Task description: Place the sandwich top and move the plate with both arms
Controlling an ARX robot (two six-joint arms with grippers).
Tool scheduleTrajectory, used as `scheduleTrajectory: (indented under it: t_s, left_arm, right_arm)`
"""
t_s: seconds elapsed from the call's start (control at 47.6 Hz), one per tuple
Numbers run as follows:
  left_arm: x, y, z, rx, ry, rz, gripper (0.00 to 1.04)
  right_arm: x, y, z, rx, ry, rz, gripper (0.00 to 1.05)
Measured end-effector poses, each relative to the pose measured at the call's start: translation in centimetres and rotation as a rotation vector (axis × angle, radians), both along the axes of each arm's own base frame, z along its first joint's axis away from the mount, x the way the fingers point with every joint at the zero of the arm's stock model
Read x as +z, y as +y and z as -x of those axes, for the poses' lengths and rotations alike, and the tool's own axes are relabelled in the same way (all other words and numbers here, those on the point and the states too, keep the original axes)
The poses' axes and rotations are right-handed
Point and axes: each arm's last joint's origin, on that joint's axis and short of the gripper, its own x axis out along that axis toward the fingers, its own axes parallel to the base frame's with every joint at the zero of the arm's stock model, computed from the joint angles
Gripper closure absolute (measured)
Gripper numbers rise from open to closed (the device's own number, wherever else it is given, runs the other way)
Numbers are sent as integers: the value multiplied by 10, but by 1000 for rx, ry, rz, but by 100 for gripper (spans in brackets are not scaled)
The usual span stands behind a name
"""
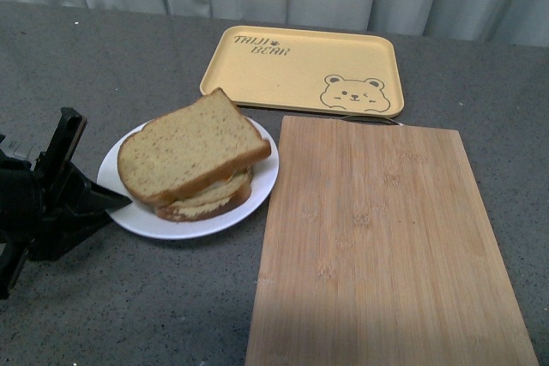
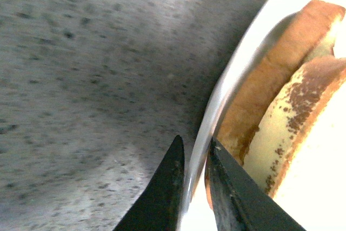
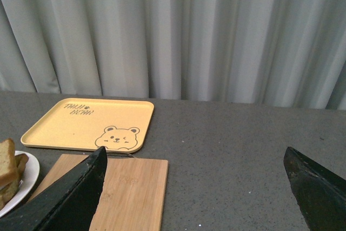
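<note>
L gripper (image 2: pixel 195 140) nipped tight on plate (image 1: pixel 264 179) rim.

A dark grey surface (image 1: pixel 94 66) with fine speckles runs across the whole scene. In the left wrist view it looks matte and stone-like, with darker flecks and a soft band of shadow. Behind its far edge hangs a pale grey curtain (image 3: pixel 216 31) in long vertical folds, closing off the back of the room. The light is soft and even, without hard glare
</note>
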Motion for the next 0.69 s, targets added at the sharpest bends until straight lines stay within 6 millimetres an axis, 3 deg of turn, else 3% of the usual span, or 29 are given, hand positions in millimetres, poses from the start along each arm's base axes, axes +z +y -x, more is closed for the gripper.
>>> scheduleTrajectory:
  t_s: [0.252, 0.442, 0.547, 0.694]
  left_arm:
    - [8, -1, 1, 14, -127, 84, 101]
    - [24, -3, 1, 36, -245, 133, 101]
    - [41, -8, -7, 23, -326, 159, 101]
    - [55, -29, -34, -15, -369, 179, 101]
  right_arm:
    - [0, 0, 0, 0, 0, 0, 9]
    - [0, 0, 0, 0, 0, 0, 9]
    - [0, 0, 0, 0, 0, 0, 9]
    - [0, 0, 0, 0, 0, 0, 9]
